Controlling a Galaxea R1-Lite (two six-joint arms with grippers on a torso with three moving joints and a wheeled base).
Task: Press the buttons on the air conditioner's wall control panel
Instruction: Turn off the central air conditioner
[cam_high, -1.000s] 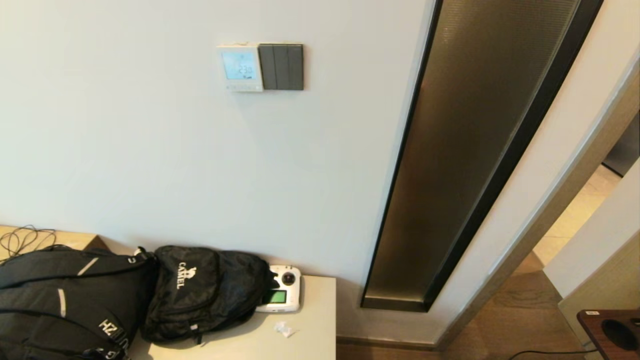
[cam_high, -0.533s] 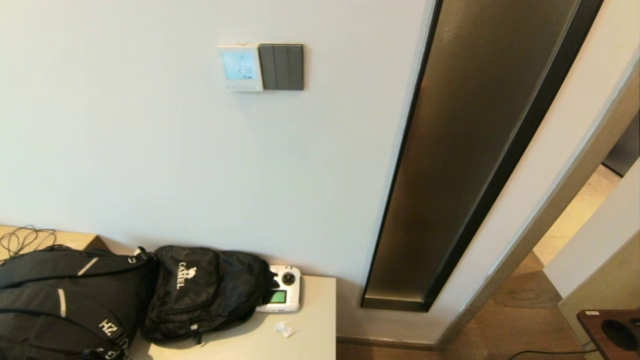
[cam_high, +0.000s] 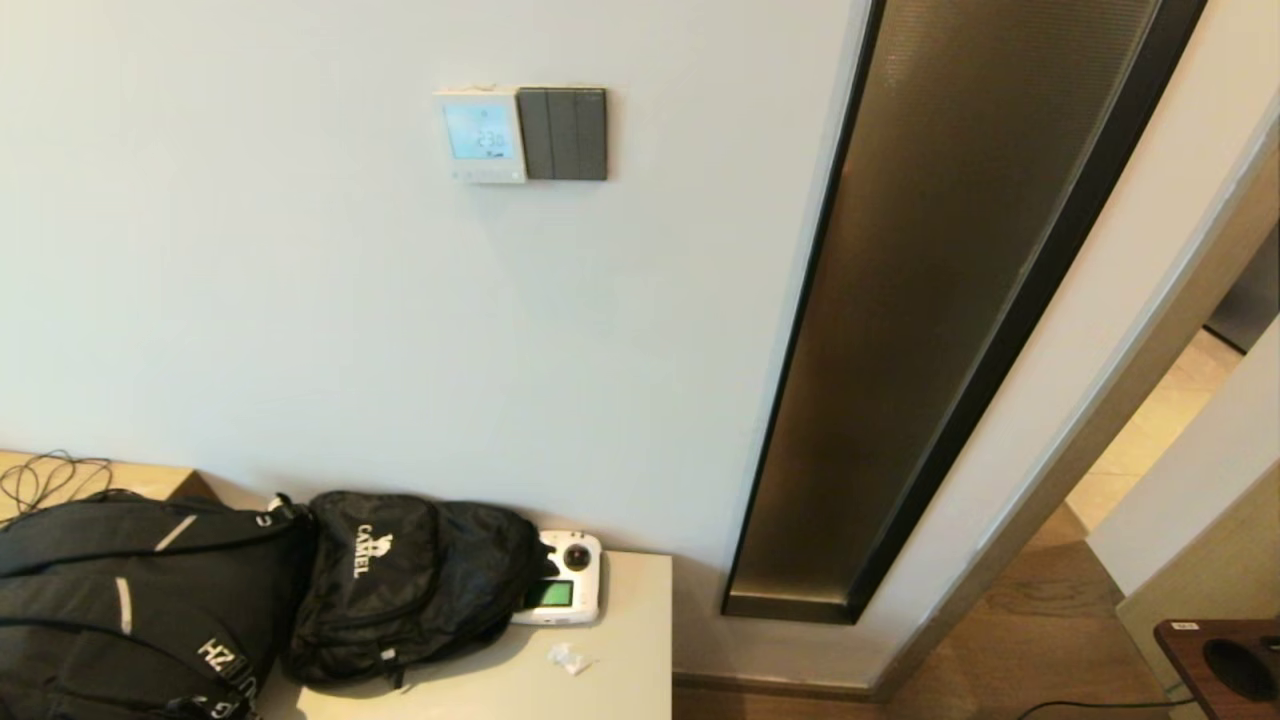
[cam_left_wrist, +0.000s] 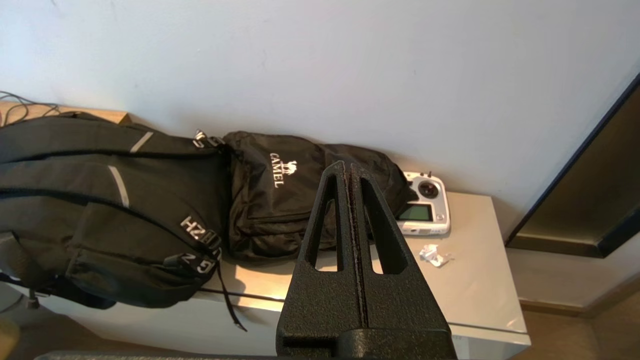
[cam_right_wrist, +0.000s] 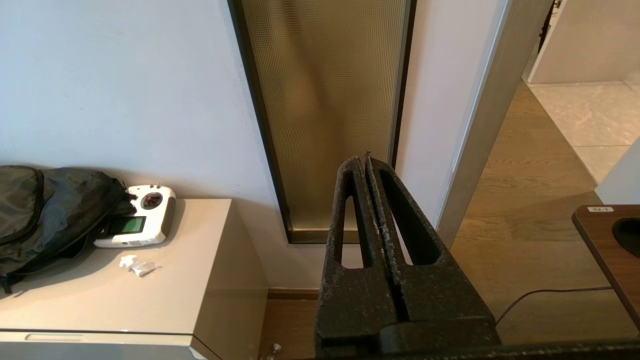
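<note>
The air conditioner's wall control panel (cam_high: 481, 135) is a small white square on the wall, high in the head view, its screen glowing pale blue with digits. Its tiny pale buttons (cam_high: 483, 174) run along the bottom edge. Neither arm shows in the head view. My left gripper (cam_left_wrist: 347, 167) is shut and empty, low, pointing over the backpacks on the cabinet. My right gripper (cam_right_wrist: 363, 161) is shut and empty, low, pointing at the frosted glass strip beside the door frame. The panel shows in neither wrist view.
A dark grey switch plate (cam_high: 564, 134) adjoins the panel's right side. Two black backpacks (cam_high: 250, 590), a white handheld remote (cam_high: 563, 592) and a paper scrap (cam_high: 568, 657) lie on a beige cabinet (cam_high: 610, 680). A tall frosted glass strip (cam_high: 930, 300) and a doorway stand at right.
</note>
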